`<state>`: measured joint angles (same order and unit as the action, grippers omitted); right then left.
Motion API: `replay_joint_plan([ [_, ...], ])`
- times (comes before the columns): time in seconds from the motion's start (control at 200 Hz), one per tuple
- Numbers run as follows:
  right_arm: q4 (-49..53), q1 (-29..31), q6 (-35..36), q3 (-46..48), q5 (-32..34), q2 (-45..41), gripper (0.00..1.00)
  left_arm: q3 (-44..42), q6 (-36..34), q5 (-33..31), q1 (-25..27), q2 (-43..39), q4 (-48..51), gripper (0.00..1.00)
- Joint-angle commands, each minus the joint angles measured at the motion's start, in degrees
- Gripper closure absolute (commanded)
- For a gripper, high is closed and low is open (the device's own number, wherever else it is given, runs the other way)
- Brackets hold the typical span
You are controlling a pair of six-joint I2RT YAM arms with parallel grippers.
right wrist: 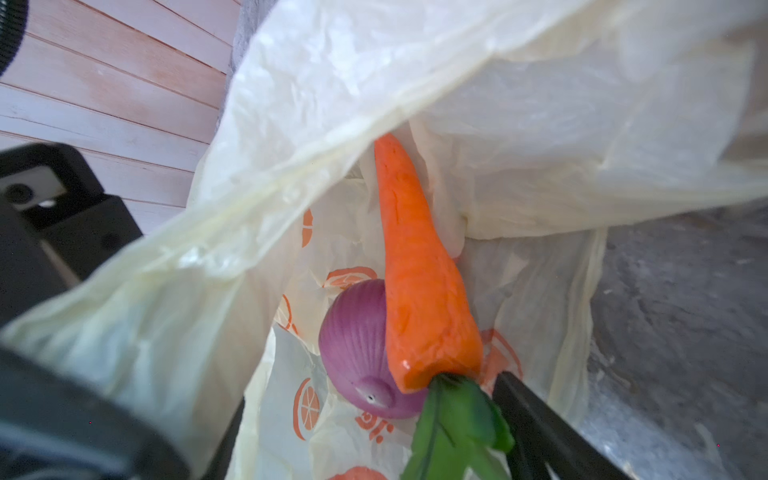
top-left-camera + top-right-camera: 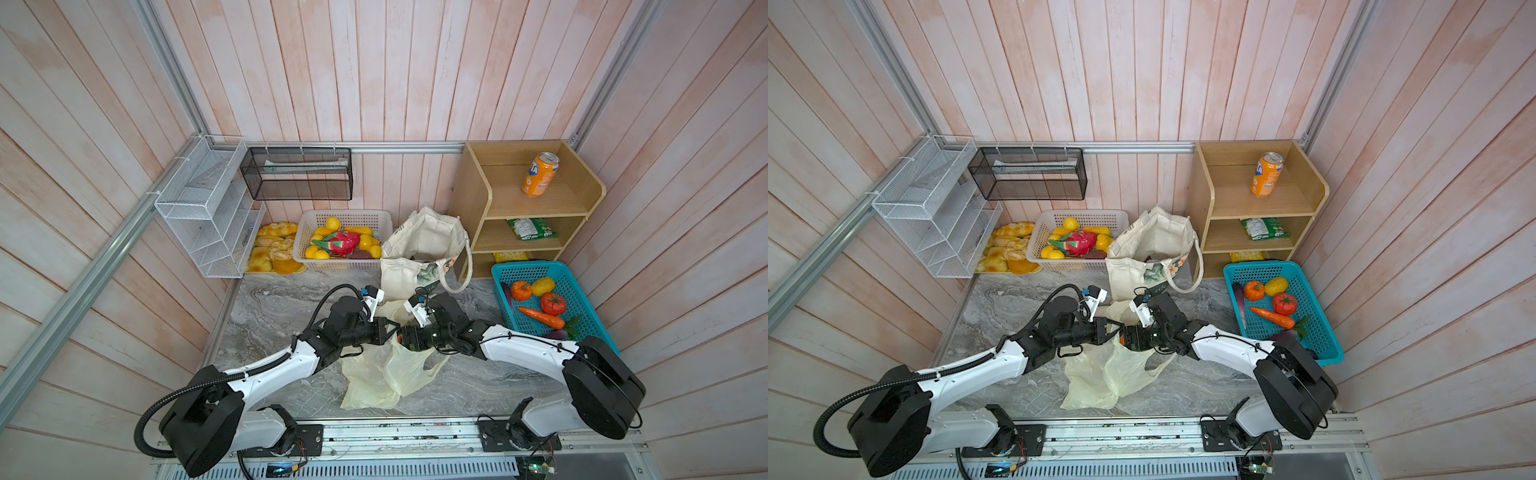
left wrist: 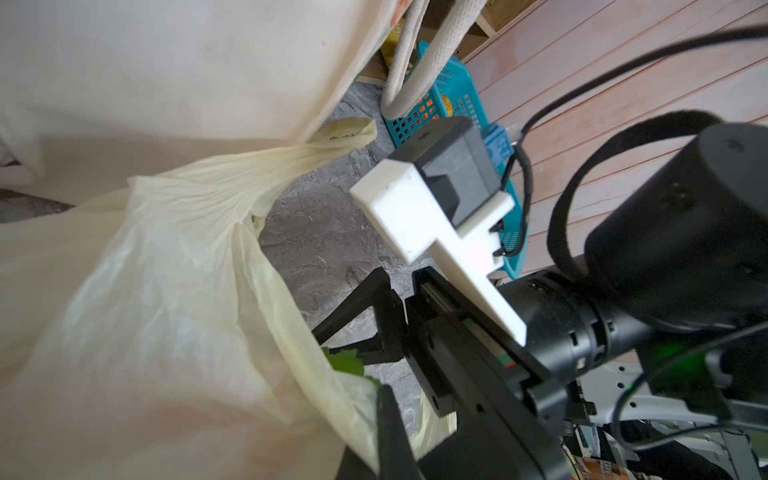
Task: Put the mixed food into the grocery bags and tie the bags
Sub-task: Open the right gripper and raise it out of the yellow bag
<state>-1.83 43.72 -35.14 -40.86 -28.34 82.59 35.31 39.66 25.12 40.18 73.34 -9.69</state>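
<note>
At the mouth of the pale-yellow plastic bag point(image 2: 386, 374), which lies crumpled on the grey marble tabletop point(image 2: 291, 299), two robot grippers meet tip to tip. The left gripper point(image 2: 388, 326) has its fingers pressed together. It appears to pinch the rim of the plastic bag and lift it so the mouth gapes. The right gripper point(image 2: 398, 334) has its fingers spread wide just inside that mouth and holds nothing. One black finger point(image 1: 540, 419) stands beside green carrot leaves.

Inside the plastic bag, seen from the right wrist, an orange carrot point(image 1: 419, 270) lies across a purple onion point(image 1: 357, 349), touching it. Both rest free on the orange-printed film.

Just behind the plastic bag, and seemingly touching it, a cream canvas tote point(image 2: 419, 245) stands open with its handles hanging loose. Its inside is too dark to tell what it holds. Well apart from the plastic bag, on the right arm's side, a teal basket point(image 2: 523, 266) holds a second carrot point(image 2: 540, 318), a tomato point(image 2: 552, 303) and a few other small vegetables.

Packing looks under way but unfinished. Two items sit in the plastic bag, and food is left in the teal basket. Neither bag is tied, and a loop handle point(image 3: 316, 149) of the plastic bag trails loose toward the canvas tote. The rest of the loading and both knots are yet to be done.
</note>
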Motion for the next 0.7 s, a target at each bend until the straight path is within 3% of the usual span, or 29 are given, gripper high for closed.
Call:
replay_joint_plan([
  [0.0, 2.3, -0.4, 1.1, -0.1, 2.8, -0.3, 0.05, -2.0, -0.7, -0.6, 0.2, -1.0, -0.2, 1.0],
  [0.13, 4.4, -1.6, -0.1, 0.4, 7.5, -0.7, 0.07, -3.0, -0.7, -0.7, 0.2, -1.3, -0.9, 1.0],
  [0.35, 3.8, -3.4, -0.6, 1.7, 6.6, -4.8, 0.18, -3.5, -1.2, -1.1, 0.2, -2.4, -0.6, 1.0],
  [0.52, 6.6, -5.2, -0.7, 2.3, 8.5, -11.1, 0.18, -3.4, -1.3, -1.1, 0.2, -2.2, -0.8, 1.0],
  [0.695, 6.0, -13.1, -3.1, 6.8, 10.4, -17.2, 0.26, -3.7, -1.4, -1.2, 0.2, -2.4, -0.9, 1.0],
])
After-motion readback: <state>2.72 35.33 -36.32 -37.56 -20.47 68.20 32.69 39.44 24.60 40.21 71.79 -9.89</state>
